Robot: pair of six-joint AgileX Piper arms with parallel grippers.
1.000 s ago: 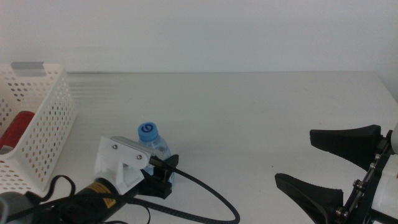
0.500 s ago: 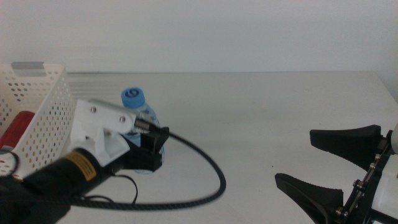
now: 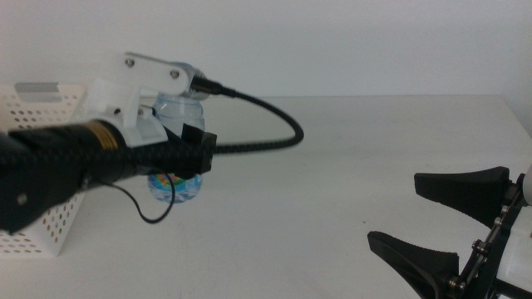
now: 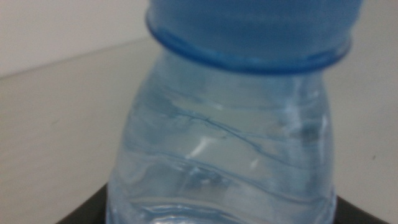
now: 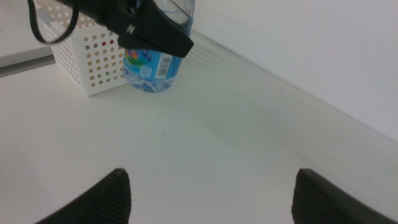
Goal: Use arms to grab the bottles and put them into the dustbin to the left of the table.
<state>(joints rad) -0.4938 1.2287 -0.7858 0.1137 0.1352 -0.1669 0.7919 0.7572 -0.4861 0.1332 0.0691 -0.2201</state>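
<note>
My left gripper (image 3: 188, 146) is shut on the small clear water bottle (image 3: 176, 188) and holds it upright in the air, just right of the dustbin (image 3: 36, 93), the white perforated basket at the table's left end. The left wrist view is filled by the bottle (image 4: 224, 155) and its blue cap, with dark jaws at its base. In the right wrist view the bottle (image 5: 149, 67) hangs in front of the dustbin (image 5: 87, 62). My right gripper (image 3: 393, 211) waits open low at the right, nothing between its jaws (image 5: 211, 190).
The off-white table (image 3: 349, 158) stretches between the two arms. A black cable (image 3: 266, 108) loops from the left wrist out over the table. The left arm's body covers most of the basket's opening.
The left gripper has lifted the water bottle off the table and carried it up and leftward toward the basket. The right gripper has not moved.
</note>
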